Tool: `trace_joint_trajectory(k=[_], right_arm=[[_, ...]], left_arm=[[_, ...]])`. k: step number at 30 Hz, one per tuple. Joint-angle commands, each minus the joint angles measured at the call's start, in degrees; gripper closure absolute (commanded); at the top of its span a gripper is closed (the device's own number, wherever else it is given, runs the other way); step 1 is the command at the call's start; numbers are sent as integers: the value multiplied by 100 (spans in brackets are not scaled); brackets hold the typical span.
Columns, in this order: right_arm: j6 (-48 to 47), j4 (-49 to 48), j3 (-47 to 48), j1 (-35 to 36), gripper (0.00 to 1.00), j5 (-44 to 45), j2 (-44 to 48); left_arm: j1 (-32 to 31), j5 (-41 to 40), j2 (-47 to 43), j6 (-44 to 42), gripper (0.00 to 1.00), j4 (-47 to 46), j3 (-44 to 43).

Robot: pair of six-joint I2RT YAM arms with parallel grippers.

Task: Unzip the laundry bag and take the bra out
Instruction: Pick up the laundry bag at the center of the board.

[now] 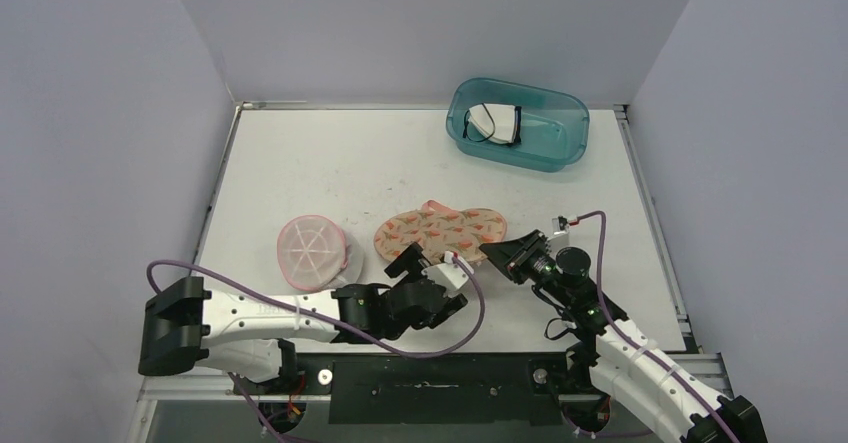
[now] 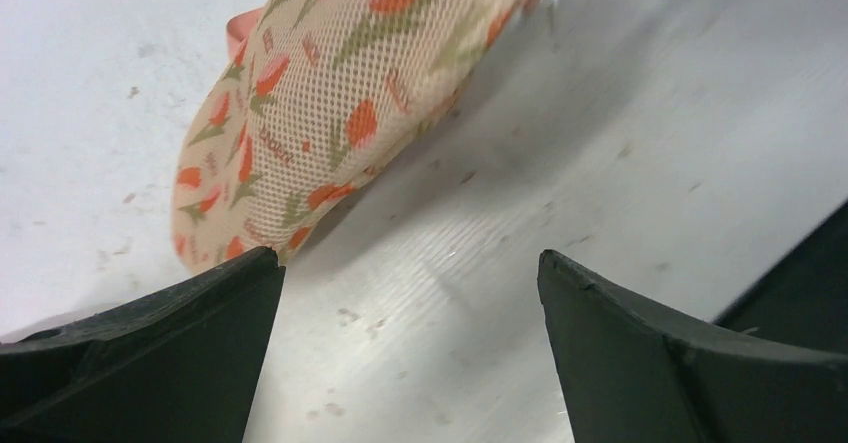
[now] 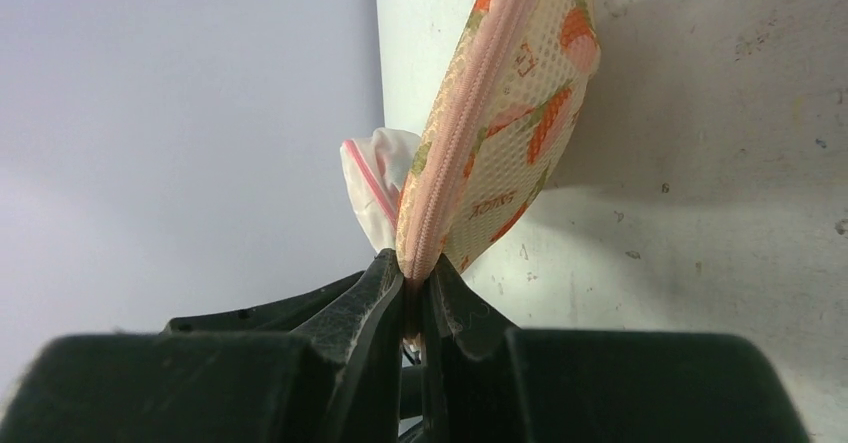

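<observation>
The laundry bag (image 1: 440, 231) is a flat floral mesh pouch held up over the middle of the table. My right gripper (image 1: 497, 250) is shut on its right end, pinching the pink zip seam (image 3: 455, 153), which looks closed along the edge seen in the right wrist view, where the gripper (image 3: 415, 275) shows below the bag (image 3: 520, 113). My left gripper (image 1: 430, 263) is open and empty at the bag's near edge. In the left wrist view the gripper (image 2: 410, 263) hovers over bare table, with the bag (image 2: 340, 93) just past the left fingertip (image 2: 250, 273). The bra is hidden.
A round pink-and-white mesh bag (image 1: 312, 251) lies left of the floral bag and shows behind it in the right wrist view (image 3: 375, 183). A teal bin (image 1: 560, 148) at the back right holds a white and black garment (image 1: 495, 125). Grey walls enclose the table.
</observation>
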State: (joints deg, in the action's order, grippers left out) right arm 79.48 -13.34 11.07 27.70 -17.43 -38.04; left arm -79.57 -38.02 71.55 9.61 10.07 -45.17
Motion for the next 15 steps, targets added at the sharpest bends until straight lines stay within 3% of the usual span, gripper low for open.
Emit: trace_joint_trajectory(k=[1,5,7,12,15], right_arm=[[-173,-98,306,-50,95,-222,83],[-232,-103,321,-58,95,-224,70],[-351,-18,361,-52,95,-169,69],[-539,29,387,-61,95,-64,85],[-671,29,372,-58,95,-25,69]], left_arm=[[20,-320,279,-1394,4,386,-177],[144,-251,505,-1380,6,138,-217],[177,-225,480,-767,6,89,-344],[300,-283,-309,2225,6,-22,-366],[726,383,-1014,4419,6,-641,514]])
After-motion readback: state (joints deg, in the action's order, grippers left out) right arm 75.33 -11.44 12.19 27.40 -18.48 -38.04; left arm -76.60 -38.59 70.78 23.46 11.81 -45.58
